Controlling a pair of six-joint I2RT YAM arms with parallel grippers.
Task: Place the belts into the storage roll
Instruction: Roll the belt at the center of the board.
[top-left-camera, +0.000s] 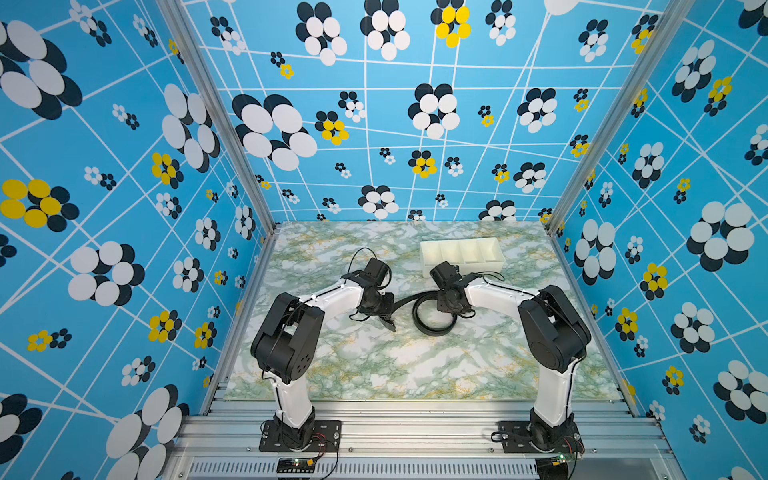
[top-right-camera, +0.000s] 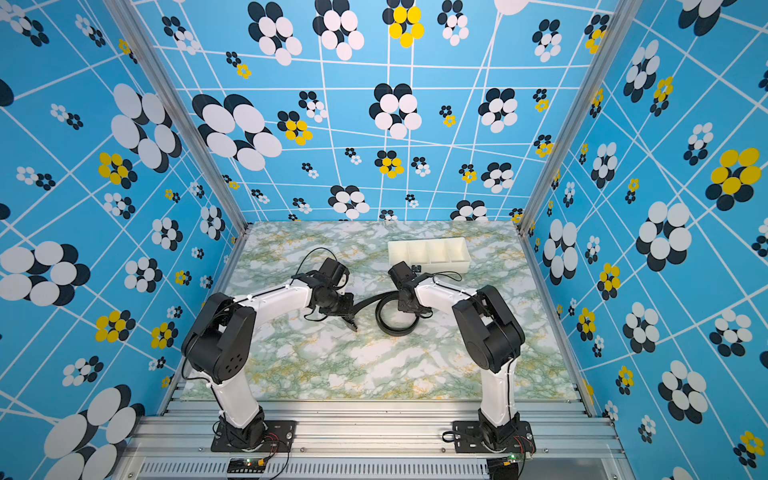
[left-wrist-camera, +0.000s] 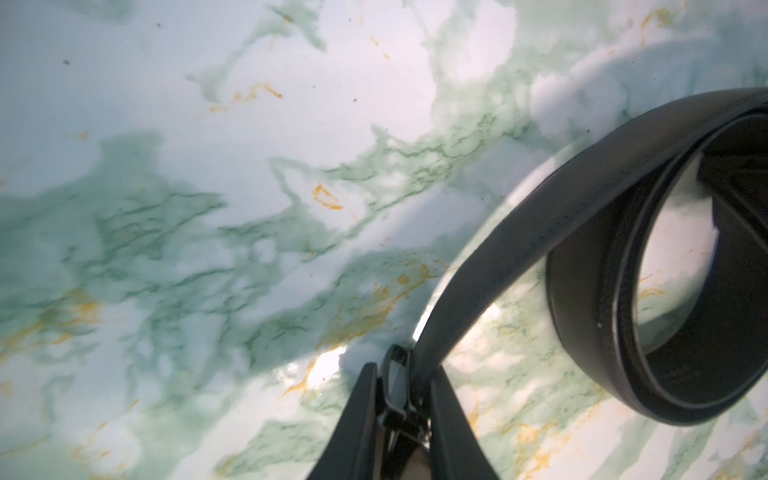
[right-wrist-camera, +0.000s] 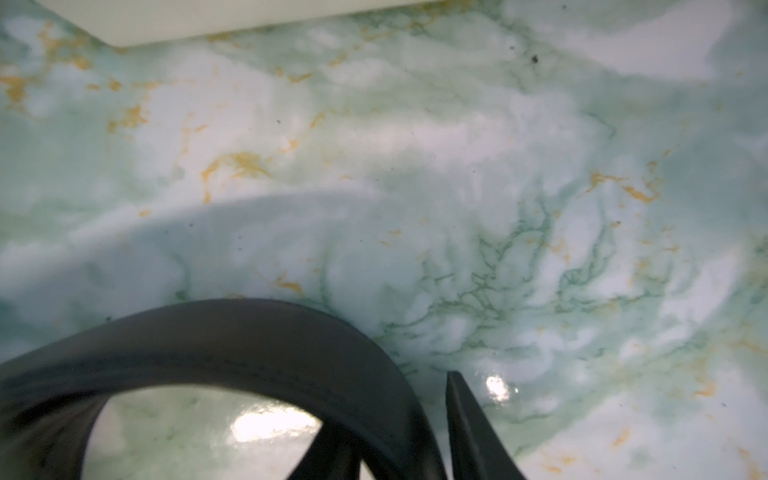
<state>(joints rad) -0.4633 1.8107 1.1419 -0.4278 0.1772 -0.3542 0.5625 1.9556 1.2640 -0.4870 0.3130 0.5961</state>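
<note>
One black belt (top-left-camera: 428, 331), not in the storage roll (top-left-camera: 486, 264) but out on the marbled tabletop (top-left-camera: 374, 365), roughly midway between the two arms in both top views. Mostly wound into a loose coil of overlapping layers, standing on edge on the surface, with a tail arching away from the coil toward the left arm. Tail end, with the dark buckle (left-wrist-camera: 397, 374), clamped in the left pincer (left-wrist-camera: 401, 415), fingers pressed together on it. Right pincer (right-wrist-camera: 390, 399) down at the coil's far right side, straddling the coil's wall: one finger (right-wrist-camera: 469, 424) outside the band and just beside it, the other dimly seen inside the ring. Cannot tell whether pinching the band or merely standing around it. Storage roll cream-white, four compartments in a row, on the far right part of the tabletop, just beyond the right wrist and apart from the coil. Blue flowered panels (top-left-camera: 124, 208) closing in the tabletop at the left, right and back.
</note>
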